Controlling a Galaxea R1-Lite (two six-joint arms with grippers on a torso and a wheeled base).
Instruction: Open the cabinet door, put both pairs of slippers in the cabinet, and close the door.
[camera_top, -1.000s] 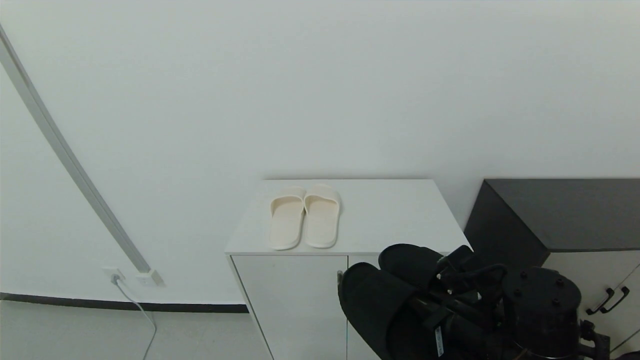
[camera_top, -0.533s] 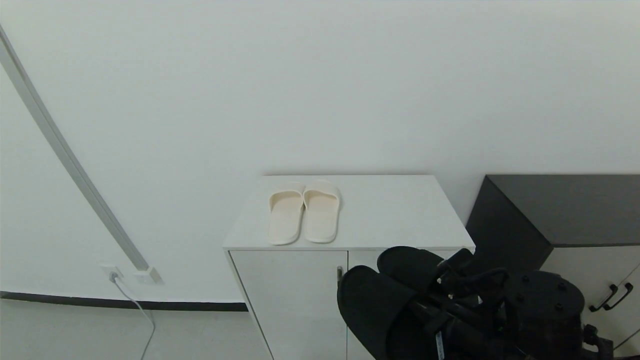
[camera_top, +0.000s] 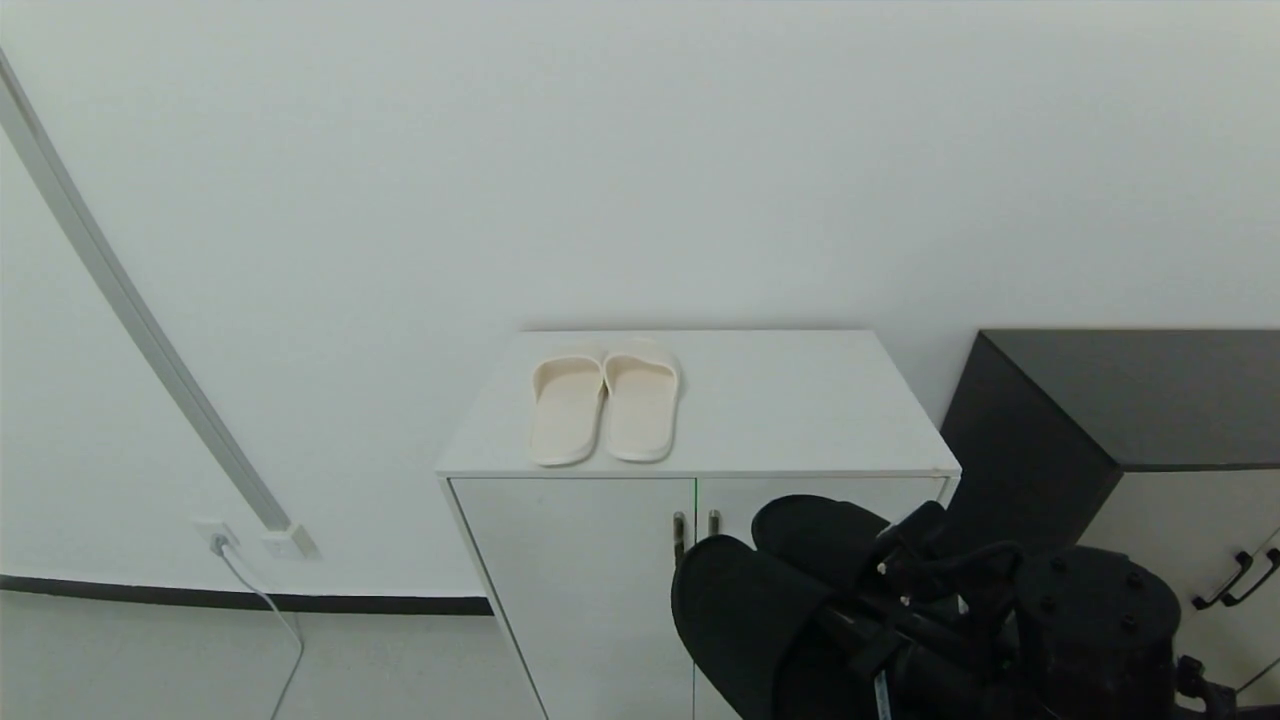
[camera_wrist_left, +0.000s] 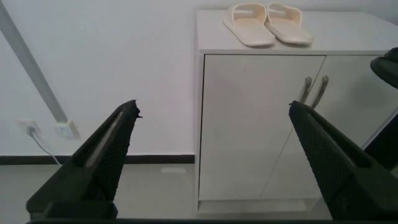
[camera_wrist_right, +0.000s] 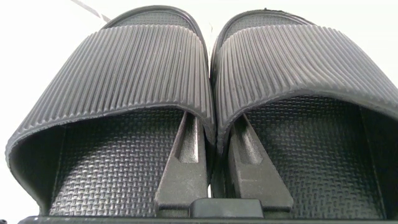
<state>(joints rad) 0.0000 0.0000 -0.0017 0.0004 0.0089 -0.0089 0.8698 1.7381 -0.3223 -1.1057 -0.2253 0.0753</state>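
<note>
Right wrist view shows the right hand (camera_wrist_right: 214, 158) clamped on the black slippers (camera_wrist_right: 143, 68), left hand (camera_wrist_left: 212, 109) spread wide.

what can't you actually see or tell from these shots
Inside of the white two-door cabinet: head and left wrist views, shut doors hide it.
Right gripper tips: right wrist view, under the straps of the black ribbed slippers it grips.
Cabinet base: head view, cut off by the bottom edge.
</note>
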